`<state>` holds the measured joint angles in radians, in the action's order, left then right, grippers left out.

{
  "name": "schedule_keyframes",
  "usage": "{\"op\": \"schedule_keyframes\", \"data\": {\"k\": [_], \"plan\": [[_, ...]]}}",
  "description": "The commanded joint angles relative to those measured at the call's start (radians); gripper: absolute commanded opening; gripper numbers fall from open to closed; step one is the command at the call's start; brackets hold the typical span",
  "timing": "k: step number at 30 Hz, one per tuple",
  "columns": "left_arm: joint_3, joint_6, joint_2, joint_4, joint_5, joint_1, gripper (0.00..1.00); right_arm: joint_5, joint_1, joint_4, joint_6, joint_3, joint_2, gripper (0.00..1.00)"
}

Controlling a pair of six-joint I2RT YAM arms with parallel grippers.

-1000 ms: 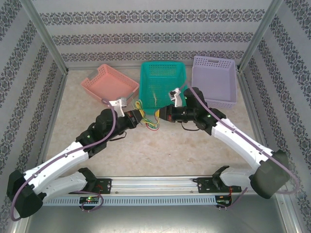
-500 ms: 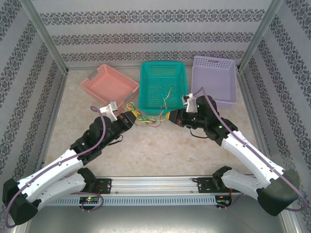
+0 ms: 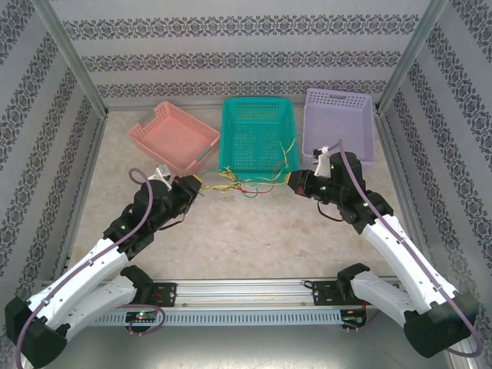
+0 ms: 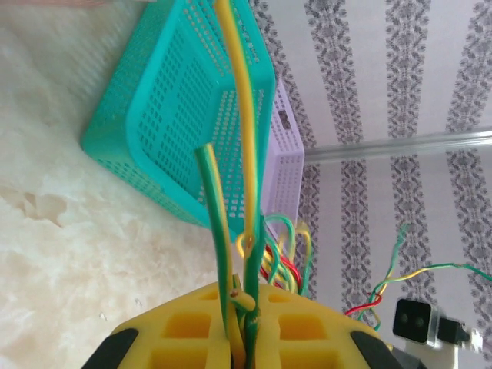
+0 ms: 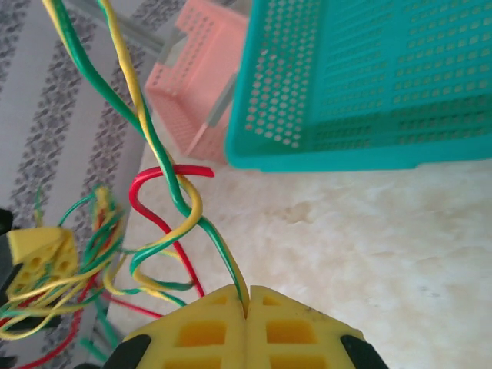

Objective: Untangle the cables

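At the near edge of the table (image 3: 246, 231), both arm bases sit on a metal rail (image 3: 246, 292). The arms reach forward and inward. The left gripper (image 3: 194, 184) and the right gripper (image 3: 292, 181) face each other, well apart, with the cables (image 3: 242, 184) strung between them just in front of the teal basket (image 3: 257, 134). From above, the strands are too thin to count, and I cannot tell whether the sagging loops touch the table.

On the left wrist view, the left gripper (image 4: 244, 307) has its yellow pads pressed almost together, pinching several green-and-yellow cables (image 4: 247, 154). The bottom edge cuts the fingers off. One strand climbs out of the top of the frame and a shorter one ends in a bare tip. Behind the pads, a knot of red, green and yellow loops is half hidden.

On the right wrist view, the right gripper (image 5: 246, 307) is clamped tight, with one twisted green-and-yellow pair of the cables (image 5: 165, 184) caught in the seam between its pads. That pair runs up and left out of frame, and a red wire hooks around it. Lower left, the tangle blurs near the left gripper (image 5: 38, 261), whose yellow pad is cut off by the edge.

Farther back stand the pink basket (image 3: 173, 138), the teal basket and the lilac basket (image 3: 338, 127) in a row, backed by the patterned wall (image 3: 246, 61).
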<state>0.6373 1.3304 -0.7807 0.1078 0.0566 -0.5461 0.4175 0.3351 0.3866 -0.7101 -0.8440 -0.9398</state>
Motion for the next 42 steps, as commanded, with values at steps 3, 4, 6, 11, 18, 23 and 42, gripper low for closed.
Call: {"op": "schedule_keyframes", "data": {"k": [3,4,6,11,18,23,42], "plan": [[0.114,-0.147,-0.013,0.316,-0.071,0.128,0.0,-0.253,-0.111,0.149,0.118,-0.067,-0.013,0.0],[0.14,-0.164,-0.02,0.37,-0.079,0.146,0.0,-0.275,-0.114,0.166,0.139,-0.078,-0.013,0.0],[0.192,-0.199,-0.029,0.466,-0.105,0.191,0.0,-0.326,-0.126,0.199,0.163,-0.094,-0.008,0.0],[0.32,-0.264,-0.089,0.711,-0.196,0.292,0.0,-0.44,-0.178,0.261,0.182,-0.103,0.015,0.0],[0.363,-0.28,-0.145,0.74,-0.191,0.313,0.0,-0.49,-0.192,0.279,0.188,-0.112,0.004,0.0],[0.47,-0.316,-0.206,0.925,-0.321,0.316,0.0,-0.578,-0.254,0.311,0.223,-0.141,0.01,0.0],[0.458,-0.312,-0.287,1.09,-0.414,0.37,0.0,-0.637,-0.278,0.342,0.205,-0.133,0.019,0.0]]}}
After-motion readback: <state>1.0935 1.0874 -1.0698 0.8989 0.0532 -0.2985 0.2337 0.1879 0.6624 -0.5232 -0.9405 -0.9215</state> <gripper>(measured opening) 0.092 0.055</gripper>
